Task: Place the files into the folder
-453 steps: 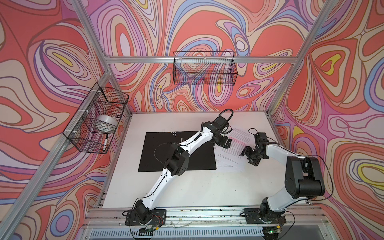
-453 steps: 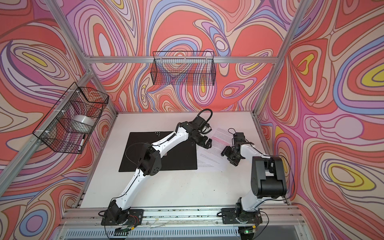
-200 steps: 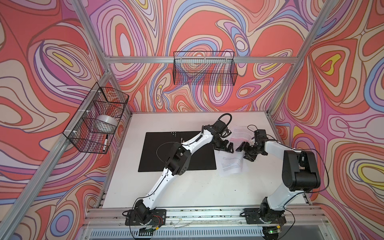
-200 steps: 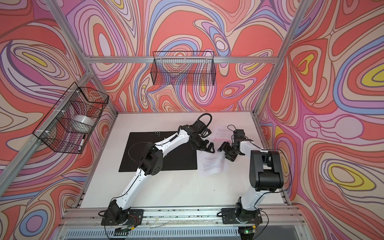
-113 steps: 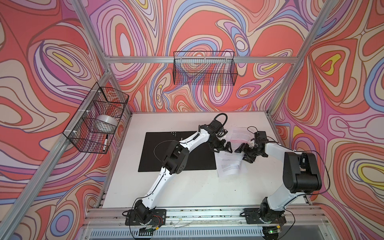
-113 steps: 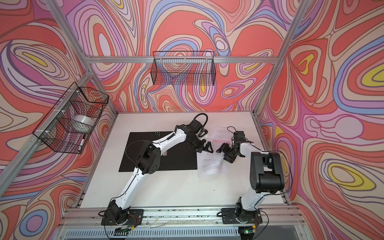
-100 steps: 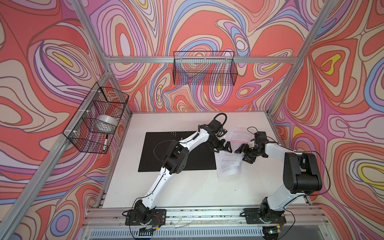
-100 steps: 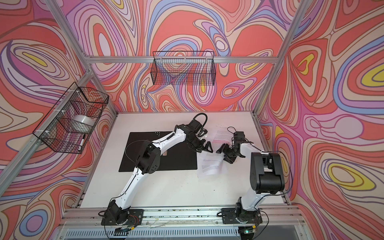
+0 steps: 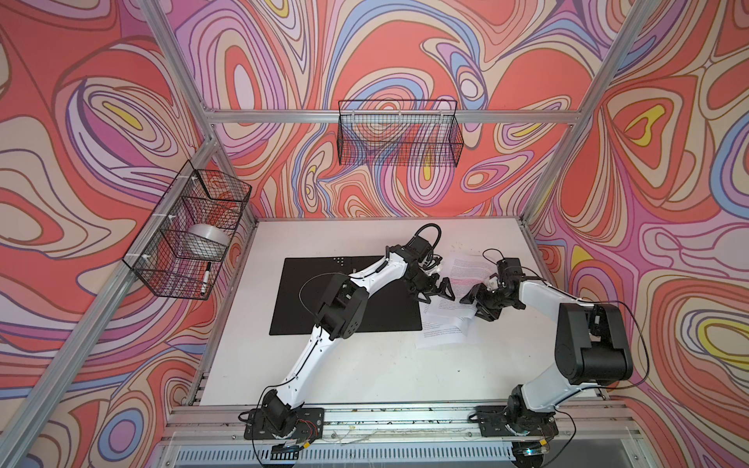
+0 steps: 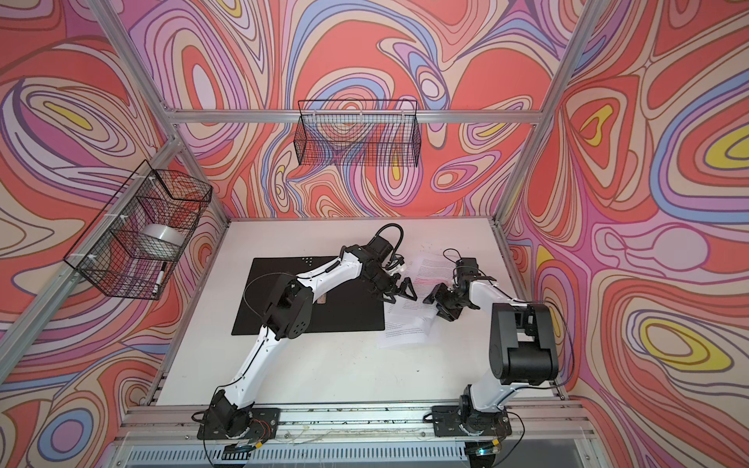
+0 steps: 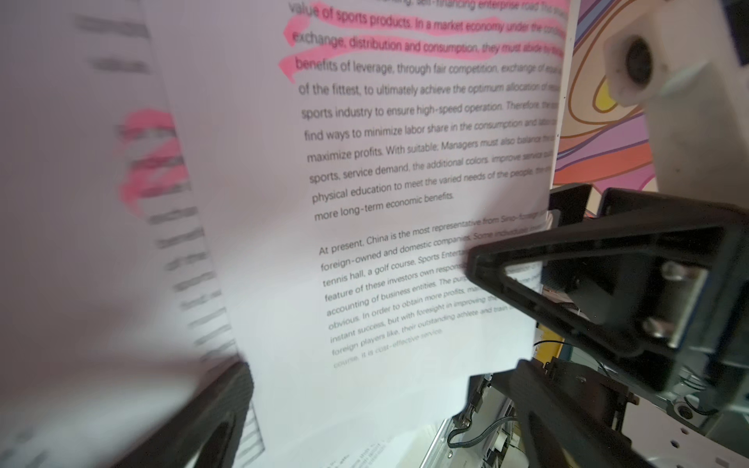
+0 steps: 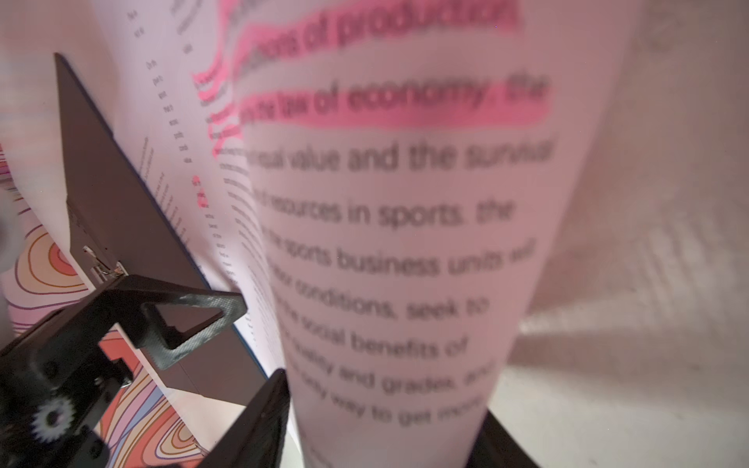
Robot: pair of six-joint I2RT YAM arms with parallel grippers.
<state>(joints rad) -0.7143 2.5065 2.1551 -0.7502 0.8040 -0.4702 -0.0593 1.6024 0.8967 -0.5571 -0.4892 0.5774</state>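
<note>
The task looks to be at an early stage: no sheet lies in the folder [image 9: 395, 314] yet. In both top views the folder rests open on the white bench [image 9: 364, 372] with its black inside facing up and no paper on it, apart from the left arm reaching over it. The files [image 9: 444, 338], a few white printed sheets, sit on the bench just beside the folder's right edge. The lower sheets lie flat, while the upper ones are raised and bowed between the two arms. The left gripper [image 9: 439, 295] hangs at the folder's right edge, over the near side of the sheets. Its jaws are spread wide and hold nothing. The left wrist view shows a page with pink highlighted lines [image 11: 385, 182] standing up just ahead of it. The right gripper [image 9: 476, 308] is on the side of the files away from the folder, with its jaws on either side of a curled sheet [image 12: 405, 243]. They stand apart, but whether they already pinch the paper cannot be told. By this reading, the step in hand is getting hold of a sheet. Carrying the sheets across onto the black inside, laying them flat and probably closing the cover all remain.
</note>
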